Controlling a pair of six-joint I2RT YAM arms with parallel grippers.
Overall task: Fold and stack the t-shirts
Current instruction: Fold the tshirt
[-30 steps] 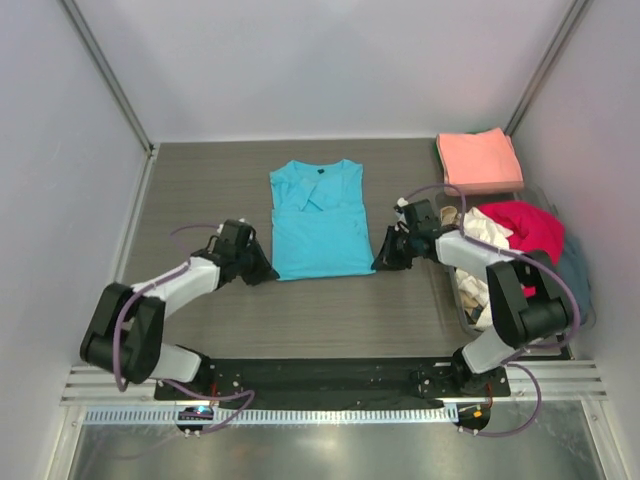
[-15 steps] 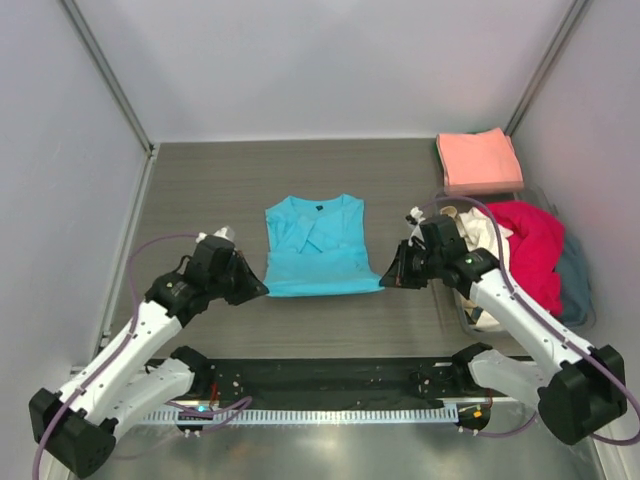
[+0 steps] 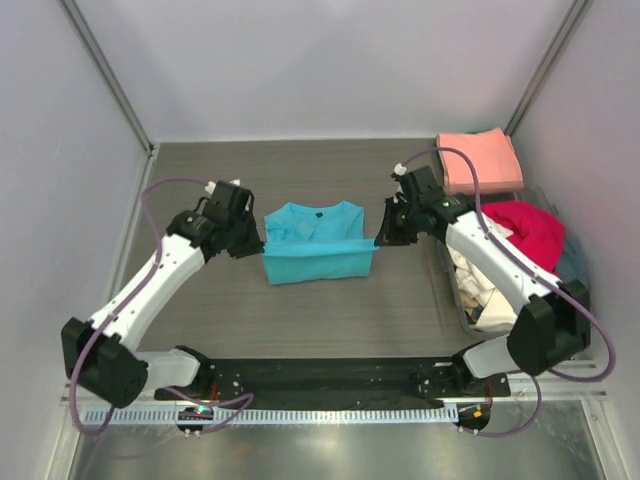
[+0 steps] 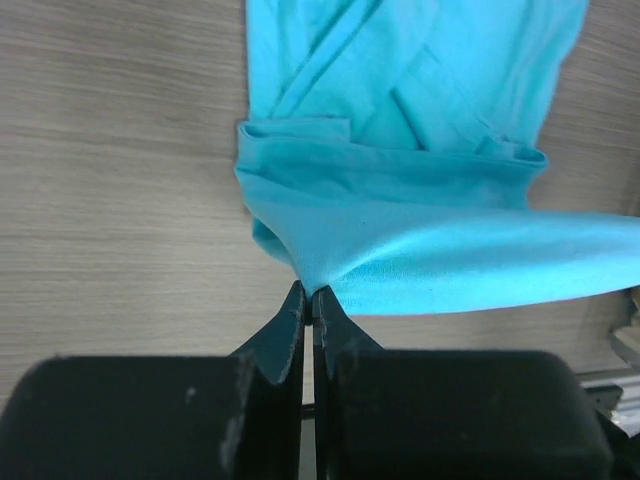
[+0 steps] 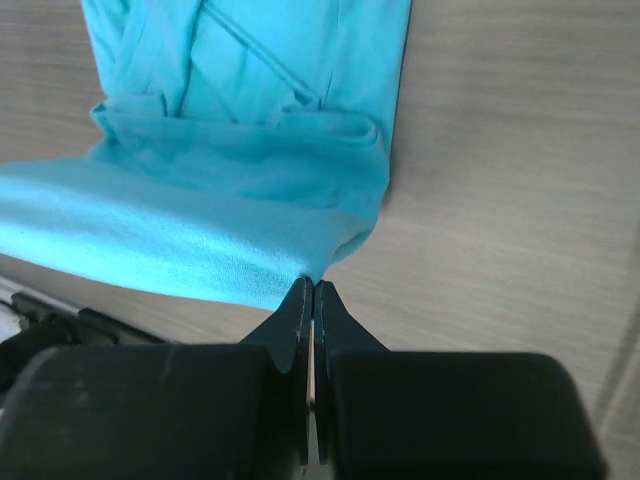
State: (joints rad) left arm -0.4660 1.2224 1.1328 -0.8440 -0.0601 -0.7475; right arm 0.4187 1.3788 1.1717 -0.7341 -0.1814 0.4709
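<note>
Turquoise t-shirt in the middle of the grey wood-grain table. Lies flat at the collar end, sleeves tucked inward, small dark neck label facing up. Held up off the surface at the near hem, which is drawn taut into a straight band above the flat part.

Pinched at the hem's left corner by the left gripper, clamped tight on a tuck of cloth. Pinched the same way at the right corner by the right gripper, likewise closed on the fabric. Seen from each wrist: black fingertips pressed together with only a sliver of turquoise between, and the hem fanning out from the pinch over the folded layers below.

Right of the turquoise t-shirt and farther back: salmon-pink shirt, folded into a neat rectangle, lying flat, well apart. Directly right of the turquoise t-shirt: clear bin with a loose heap. Red shirt on top, cream shirt on the side nearer the turquoise t-shirt, grey-blue shirt on the side away from it.
</note>
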